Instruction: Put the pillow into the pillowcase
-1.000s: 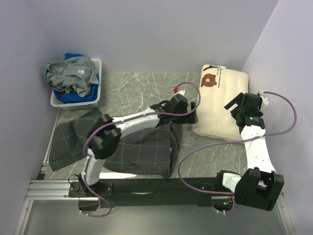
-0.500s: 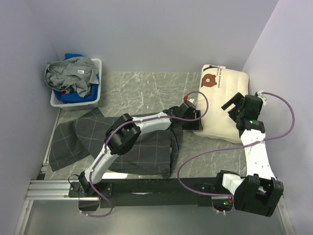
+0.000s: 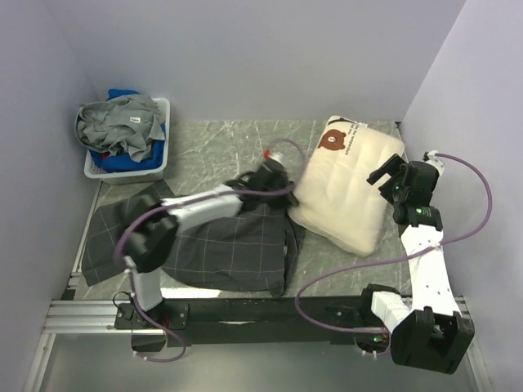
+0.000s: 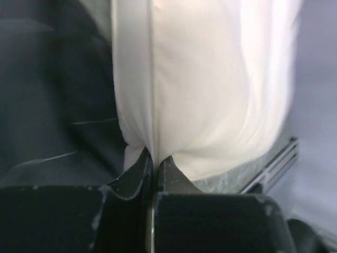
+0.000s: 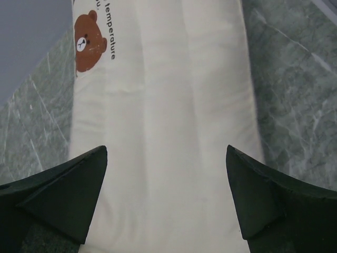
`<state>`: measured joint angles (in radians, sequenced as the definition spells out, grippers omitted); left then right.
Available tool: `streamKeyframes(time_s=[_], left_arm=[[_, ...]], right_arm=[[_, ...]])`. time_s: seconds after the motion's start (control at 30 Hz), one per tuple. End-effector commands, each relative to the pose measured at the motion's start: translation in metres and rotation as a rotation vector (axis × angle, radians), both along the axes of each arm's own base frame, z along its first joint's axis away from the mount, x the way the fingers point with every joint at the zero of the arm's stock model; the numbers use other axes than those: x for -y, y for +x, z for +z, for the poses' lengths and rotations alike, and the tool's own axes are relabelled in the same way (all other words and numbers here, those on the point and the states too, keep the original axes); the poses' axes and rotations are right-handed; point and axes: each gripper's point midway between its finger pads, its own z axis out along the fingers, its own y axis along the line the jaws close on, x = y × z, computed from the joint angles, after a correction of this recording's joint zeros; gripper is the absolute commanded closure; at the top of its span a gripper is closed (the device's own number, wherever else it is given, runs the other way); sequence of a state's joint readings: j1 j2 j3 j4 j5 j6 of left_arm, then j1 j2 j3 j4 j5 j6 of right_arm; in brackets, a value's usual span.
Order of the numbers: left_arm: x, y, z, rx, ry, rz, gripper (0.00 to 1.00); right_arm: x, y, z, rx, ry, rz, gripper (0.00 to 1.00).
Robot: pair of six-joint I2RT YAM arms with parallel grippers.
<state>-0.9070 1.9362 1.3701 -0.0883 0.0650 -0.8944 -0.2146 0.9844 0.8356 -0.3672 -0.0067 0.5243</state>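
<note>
At the top view's centre, our left gripper [image 4: 154, 162] has just clamped on the edge of the pillow [image 3: 347, 188], which sits right of centre and has swung toward the pillowcase [image 3: 221, 245] at lower left. Our right gripper [image 5: 166, 158] hangs spread apart above it, so we judge feeding-in can't start yet.

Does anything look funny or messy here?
Yes. The pillow lies crooked across the table, its edge pinched in the left tool. The pillowcase lies rumpled beside it instead of spread out smooth.
</note>
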Motion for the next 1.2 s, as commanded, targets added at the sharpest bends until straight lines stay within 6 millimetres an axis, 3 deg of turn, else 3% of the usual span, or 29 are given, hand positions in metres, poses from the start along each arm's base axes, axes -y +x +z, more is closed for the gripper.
streamKeyframes(time_s=[0.0, 0.07, 0.13, 0.17, 0.2, 0.27, 0.3, 0.37, 0.4, 0.57, 0.77, 0.93, 0.97, 1.07, 1.1, 1.17], left_arm=[[-0.093, 0.061, 0.096, 0.106, -0.126, 0.212, 0.99], [-0.118, 0.074, 0.105, 0.11, -0.134, 0.218, 0.99], [-0.128, 0.082, 0.111, 0.099, -0.126, 0.209, 0.99], [-0.13, 0.083, 0.111, 0.104, -0.105, 0.197, 0.99], [-0.128, 0.089, 0.117, 0.115, -0.099, 0.198, 0.99], [-0.13, 0.089, 0.113, 0.098, -0.067, 0.196, 0.99], [-0.13, 0.092, 0.116, 0.103, -0.063, 0.202, 0.99], [-0.136, 0.096, 0.112, 0.095, -0.04, 0.219, 0.99], [-0.137, 0.097, 0.113, 0.093, -0.043, 0.223, 0.99], [-0.141, 0.101, 0.121, 0.098, -0.044, 0.226, 0.99], [-0.143, 0.103, 0.124, 0.1, -0.017, 0.225, 0.99], [-0.138, 0.102, 0.131, 0.101, -0.034, 0.209, 0.98], [-0.138, 0.103, 0.134, 0.106, -0.037, 0.21, 0.98], [-0.138, 0.106, 0.134, 0.108, -0.028, 0.21, 0.98], [-0.137, 0.106, 0.134, 0.108, -0.024, 0.209, 0.98], [-0.137, 0.108, 0.132, 0.104, -0.015, 0.21, 0.98]], right_arm=[[-0.014, 0.005, 0.016, 0.053, -0.056, 0.041, 0.0], [-0.026, 0.013, 0.015, 0.061, -0.058, 0.07, 0.0], [-0.037, 0.026, 0.007, 0.042, -0.053, 0.104, 0.0], [-0.041, 0.035, 0.008, 0.054, -0.058, 0.118, 0.0], [-0.048, 0.044, -0.01, 0.005, -0.048, 0.148, 0.0], [-0.052, 0.061, -0.01, 0.005, -0.033, 0.175, 0.0], [-0.054, 0.07, -0.027, -0.035, -0.02, 0.184, 0.0], [-0.06, 0.082, -0.032, -0.035, 0.01, 0.211, 0.0], [-0.064, 0.087, -0.047, -0.069, 0.037, 0.216, 0.0], [-0.069, 0.113, -0.078, -0.066, 0.152, 0.192, 0.0], [-0.066, 0.128, -0.107, -0.06, 0.243, 0.138, 0.0], [-0.07, 0.14, -0.114, -0.019, 0.284, 0.131, 0.05], [-0.071, 0.143, -0.118, -0.013, 0.292, 0.137, 0.08], [-0.076, 0.147, -0.12, -0.002, 0.321, 0.16, 0.34], [-0.075, 0.148, -0.118, 0.008, 0.319, 0.155, 0.55], [-0.076, 0.146, -0.118, -0.011, 0.335, 0.145, 0.77]])
